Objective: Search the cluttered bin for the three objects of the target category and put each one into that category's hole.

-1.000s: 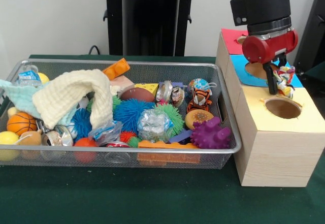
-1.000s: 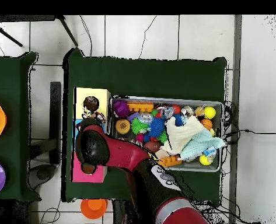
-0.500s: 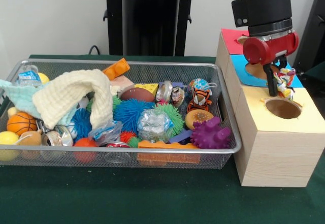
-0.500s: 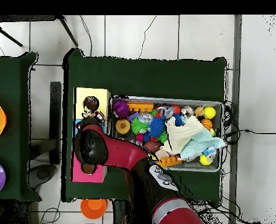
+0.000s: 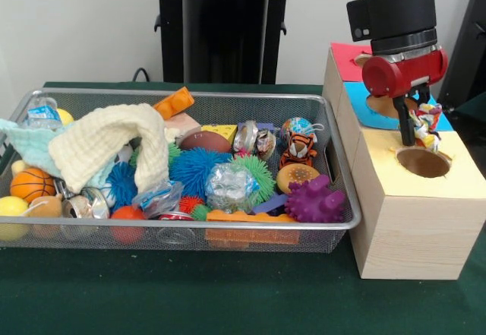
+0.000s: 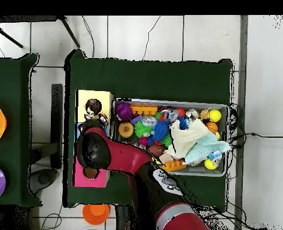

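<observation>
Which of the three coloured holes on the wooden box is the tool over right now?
The tool, holding the knotted rope bundle, hangs over the yellow-panel hole, nearest the camera; the blue and red holes lie behind.

The front camera sits close, across the table, facing the robot. The overhead camera looks straight down from high up. Both show the bin (image 5: 334,130) (image 6: 170,102) and boxes (image 5: 414,213) (image 6: 94,96).
</observation>
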Controlling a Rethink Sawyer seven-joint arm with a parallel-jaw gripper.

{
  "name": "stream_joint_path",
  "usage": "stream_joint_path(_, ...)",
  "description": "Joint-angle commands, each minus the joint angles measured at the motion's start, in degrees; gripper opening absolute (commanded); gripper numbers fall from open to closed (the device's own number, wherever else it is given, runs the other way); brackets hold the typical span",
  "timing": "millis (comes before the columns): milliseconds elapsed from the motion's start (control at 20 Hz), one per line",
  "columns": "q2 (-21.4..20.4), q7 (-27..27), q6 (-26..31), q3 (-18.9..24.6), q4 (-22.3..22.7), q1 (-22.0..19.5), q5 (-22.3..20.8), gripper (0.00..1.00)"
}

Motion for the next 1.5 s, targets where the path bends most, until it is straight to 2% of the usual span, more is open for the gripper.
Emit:
stream_joint_path(50,2.51,19.64,-7.04,0.5,-5.88,-1.6,0.61,0.0)
stream_joint_path(550,1.97,20.45,-6.55,1.61,-6.49,-2.27,0.16,0.0)
stream_joint_path(700,2.83,19.46,-4.2,1.36,-6.41,-1.9,0.43,0.0)
stream_joint_path(800,3.64,20.02,-3.75,2.88,-6.04,-2.65,-0.21,0.0)
stream_joint_path(1150,4.71,20.28,-3.95,4.12,-5.9,-2.58,-0.89,0.0)
stream_joint_path(1350,4.53,19.38,-1.69,2.24,-5.73,-1.69,0.98,0.0)
stream_joint_path(1500,5.26,19.65,-0.78,2.98,-5.59,-2.11,1.25,0.0)
